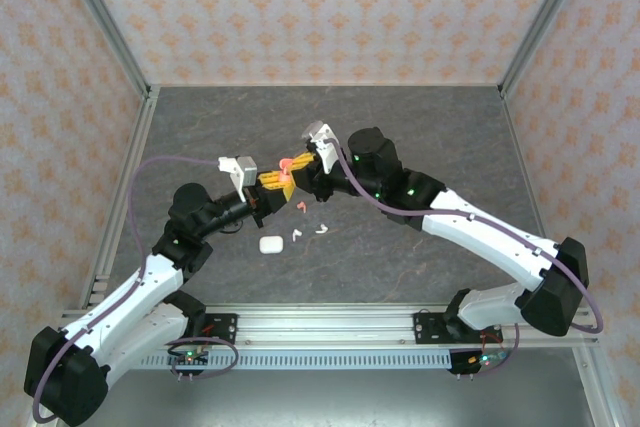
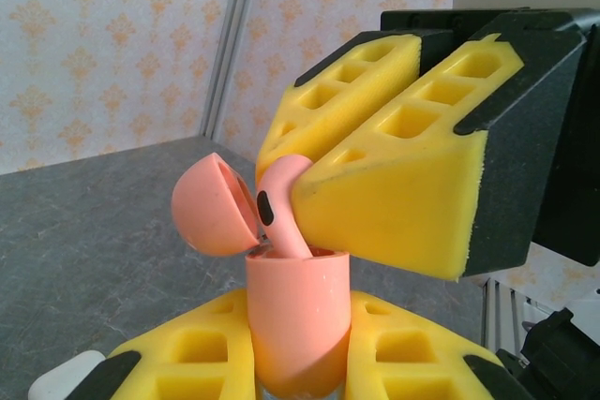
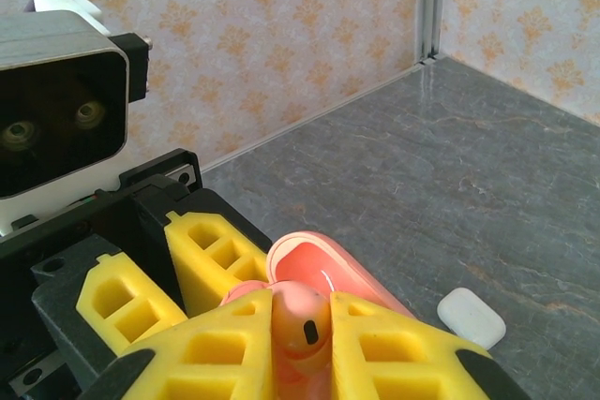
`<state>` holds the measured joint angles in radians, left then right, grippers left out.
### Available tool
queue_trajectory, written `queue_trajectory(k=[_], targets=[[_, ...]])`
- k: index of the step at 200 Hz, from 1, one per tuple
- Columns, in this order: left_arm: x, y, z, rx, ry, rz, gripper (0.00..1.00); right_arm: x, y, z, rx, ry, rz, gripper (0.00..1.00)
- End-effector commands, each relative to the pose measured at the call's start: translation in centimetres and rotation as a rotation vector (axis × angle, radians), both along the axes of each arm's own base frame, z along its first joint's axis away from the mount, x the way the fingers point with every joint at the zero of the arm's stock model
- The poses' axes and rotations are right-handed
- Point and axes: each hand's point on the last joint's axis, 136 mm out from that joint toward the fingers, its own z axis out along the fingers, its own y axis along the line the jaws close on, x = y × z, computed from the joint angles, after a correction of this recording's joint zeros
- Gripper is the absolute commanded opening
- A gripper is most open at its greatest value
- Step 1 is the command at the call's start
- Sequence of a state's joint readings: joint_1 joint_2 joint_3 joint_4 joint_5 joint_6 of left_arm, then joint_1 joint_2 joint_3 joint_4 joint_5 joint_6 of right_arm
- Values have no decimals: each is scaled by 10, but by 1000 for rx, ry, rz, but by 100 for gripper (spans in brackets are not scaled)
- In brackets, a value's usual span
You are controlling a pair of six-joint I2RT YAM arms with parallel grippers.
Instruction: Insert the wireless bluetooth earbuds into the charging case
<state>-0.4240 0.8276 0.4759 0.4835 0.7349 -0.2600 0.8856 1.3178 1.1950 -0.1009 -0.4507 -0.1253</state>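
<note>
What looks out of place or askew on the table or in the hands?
Nothing looks damaged. Three earbuds lie loose on the table near the white case. The coral earbud sits tilted in the open coral case, not seated.

Coral-pink earbud (image 2: pixel 279 201) tilted, stem tip inside upright, lid-open pink charging case (image 2: pixel 298 320). Loose nearby: pink earbud (image 1: pixel 300 207), two white earbuds (image 1: pixel 297 234).
</note>
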Motion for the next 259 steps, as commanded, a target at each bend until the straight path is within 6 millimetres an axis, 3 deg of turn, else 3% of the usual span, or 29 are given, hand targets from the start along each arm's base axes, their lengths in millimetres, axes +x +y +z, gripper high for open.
queue_trajectory(k=[1, 34, 75, 100, 117, 130, 147, 174, 199, 222, 259], targets=[[-6, -1, 30, -29, -105, -15, 0, -14, 7, 4, 3, 45, 72, 21], [-6, -1, 30, -28, -109, -13, 0, -20, 8, 14, 28, 62, 94, 33], [-5, 0, 28, -27, -106, -2, 0, -14, 1, 40, 52, 33, 40, 49], [-1, 6, 23, -11, -102, 48, 0, 4, -20, 58, 77, 31, -97, 58], [1, 11, 18, 9, -101, 82, 0, 25, -42, 56, 82, 83, -223, 59], [0, 13, 17, 21, -103, 90, 0, 44, -61, 40, 67, 155, -332, 61], [-4, 15, 20, 21, -118, 91, 0, 64, -81, 1, 14, 278, -452, 60], [-12, 18, 28, 31, -148, 93, 0, 77, -90, -66, -97, 444, -576, 59], [-20, 23, 35, 38, -174, 100, 0, 82, -77, -129, -180, 586, -605, 57], [-26, 25, 42, 34, -195, 98, 0, 81, -54, -178, -293, 649, -592, 56], [-32, 27, 47, 33, -212, 91, 0, 89, -24, -229, -437, 669, -572, 55]])
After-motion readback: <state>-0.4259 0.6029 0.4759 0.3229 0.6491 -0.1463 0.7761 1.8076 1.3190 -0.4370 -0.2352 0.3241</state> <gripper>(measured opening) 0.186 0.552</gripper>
